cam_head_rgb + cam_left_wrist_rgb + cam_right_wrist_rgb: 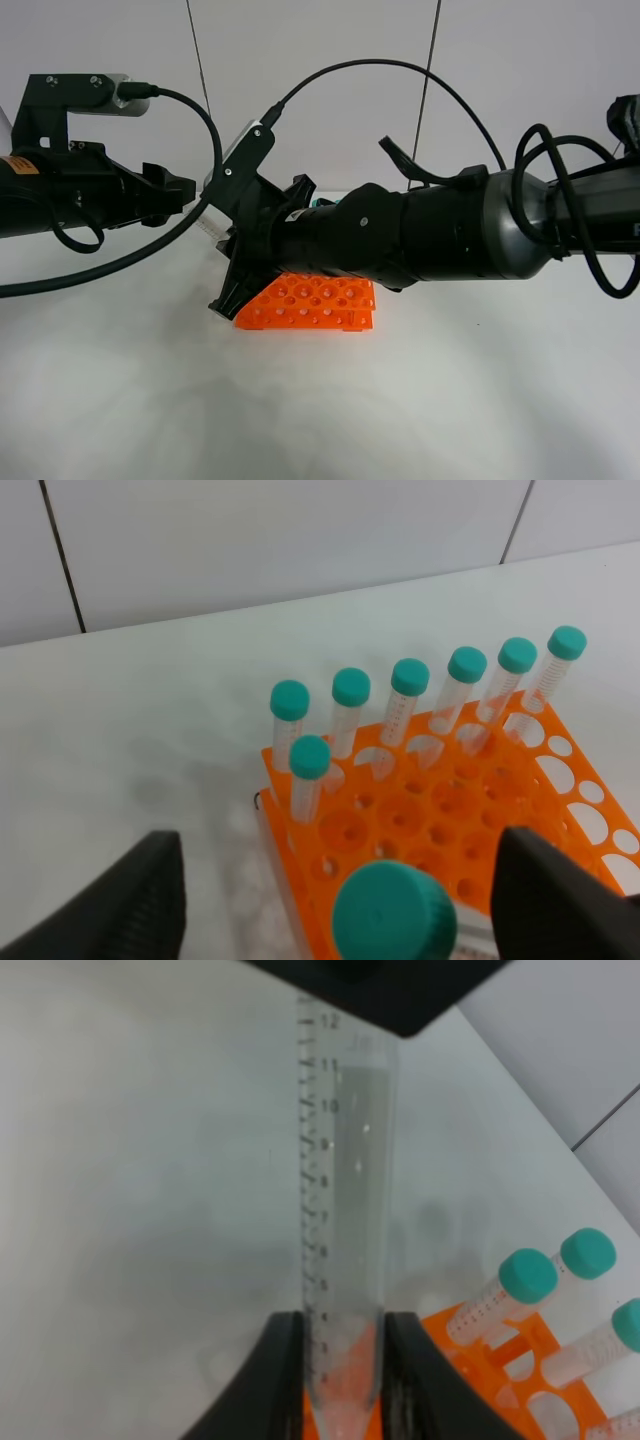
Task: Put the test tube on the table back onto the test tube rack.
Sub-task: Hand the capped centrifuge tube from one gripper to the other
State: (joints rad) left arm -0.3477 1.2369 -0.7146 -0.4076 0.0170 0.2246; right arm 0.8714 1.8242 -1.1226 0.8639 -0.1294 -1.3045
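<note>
Ahead of me seven spare tubes [410, 676] with teal caps stand upright, six in a row and one just in front. Behind them is a white panelled wall [300, 550] with dark seams.

Graduation numbers 12, 11, 10 on test tube [345, 1210], lower digits blurred

exterior high: raised, mid-distance, over white matte tabletop [320, 420]
left wrist: close, tilted down
right wrist: close
shared: bright orange plastic rack [310, 302]
</note>
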